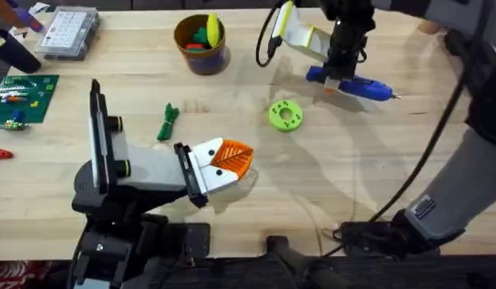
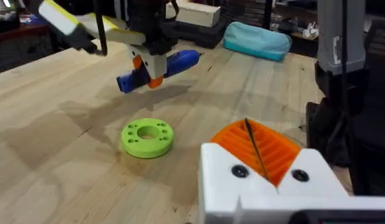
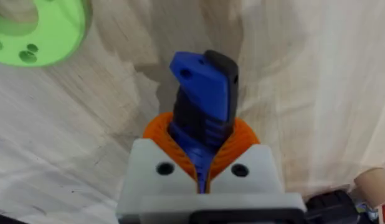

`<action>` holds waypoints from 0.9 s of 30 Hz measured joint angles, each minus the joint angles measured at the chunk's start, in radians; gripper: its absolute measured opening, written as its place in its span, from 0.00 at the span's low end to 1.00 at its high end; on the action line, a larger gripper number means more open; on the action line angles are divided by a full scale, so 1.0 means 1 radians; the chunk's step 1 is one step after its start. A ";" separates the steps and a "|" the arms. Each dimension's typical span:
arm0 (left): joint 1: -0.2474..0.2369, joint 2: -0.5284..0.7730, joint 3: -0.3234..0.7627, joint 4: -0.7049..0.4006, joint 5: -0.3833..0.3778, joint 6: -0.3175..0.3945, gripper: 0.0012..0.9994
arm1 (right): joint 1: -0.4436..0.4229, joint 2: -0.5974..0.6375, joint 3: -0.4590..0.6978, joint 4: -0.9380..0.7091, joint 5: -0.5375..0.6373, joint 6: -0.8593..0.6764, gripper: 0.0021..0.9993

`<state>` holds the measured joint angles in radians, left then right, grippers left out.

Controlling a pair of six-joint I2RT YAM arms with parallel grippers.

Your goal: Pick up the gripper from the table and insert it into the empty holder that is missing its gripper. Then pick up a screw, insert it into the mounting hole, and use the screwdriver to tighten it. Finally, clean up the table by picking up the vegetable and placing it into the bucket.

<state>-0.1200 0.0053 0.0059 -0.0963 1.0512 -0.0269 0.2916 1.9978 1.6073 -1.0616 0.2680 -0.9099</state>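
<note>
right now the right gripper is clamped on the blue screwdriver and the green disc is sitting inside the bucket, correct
Partly. The right gripper is shut on the blue screwdriver, as the right wrist view shows. But the green disc is not in the bucket: the overhead view shows it lying flat on the table, apart from the bucket, nearer the screwdriver.

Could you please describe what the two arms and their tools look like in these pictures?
Each tool has a white body with two black screw heads and orange ribbed pads: the left tool, the right tool. In the overhead view the right arm is dark, with a grey sleeve-like cover, a yellow-and-white part near the wrist and a black cable trailing back.
</note>
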 joint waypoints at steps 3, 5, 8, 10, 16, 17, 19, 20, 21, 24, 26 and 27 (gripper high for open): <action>0.000 0.000 0.000 0.000 0.000 0.000 0.01 | 0.000 0.032 0.000 -0.004 0.008 -0.013 0.04; 0.000 0.000 0.000 0.000 0.000 0.000 0.01 | 0.000 0.050 0.000 -0.004 0.008 -0.018 0.04; 0.000 0.000 0.000 0.000 0.000 0.000 0.01 | 0.000 0.060 0.000 -0.004 0.008 -0.018 0.04; 0.000 0.000 0.000 0.000 0.000 0.000 0.01 | 0.000 0.059 0.000 -0.004 0.008 -0.018 0.04; 0.000 0.000 0.000 0.000 0.000 0.000 0.01 | 0.000 0.059 0.000 -0.005 0.010 -0.016 0.20; 0.000 0.000 0.000 0.000 0.000 0.000 0.01 | 0.000 0.059 0.000 -0.005 0.012 -0.018 0.35; 0.000 0.000 0.000 0.000 0.000 0.000 0.01 | 0.000 0.059 0.000 -0.006 0.022 -0.019 0.65; 0.000 0.000 0.000 0.000 0.000 0.000 0.01 | 0.000 0.059 0.000 -0.006 0.024 -0.019 0.79; 0.000 0.000 0.000 0.000 0.000 0.000 0.01 | -0.001 0.059 0.000 -0.006 0.026 -0.021 0.92; 0.000 0.000 0.000 0.000 0.000 0.000 0.01 | -0.002 0.059 0.000 -0.007 0.030 -0.023 0.99; 0.000 0.000 0.000 0.000 0.000 0.000 0.01 | -0.002 0.059 0.000 -0.008 0.031 -0.022 1.00; 0.000 0.000 0.000 0.000 0.000 0.000 0.01 | -0.002 0.059 0.000 -0.012 0.031 -0.021 1.00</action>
<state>-0.1200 0.0055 0.0059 -0.0963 1.0512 -0.0269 0.2893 2.0567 1.6077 -1.0738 0.2989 -0.9306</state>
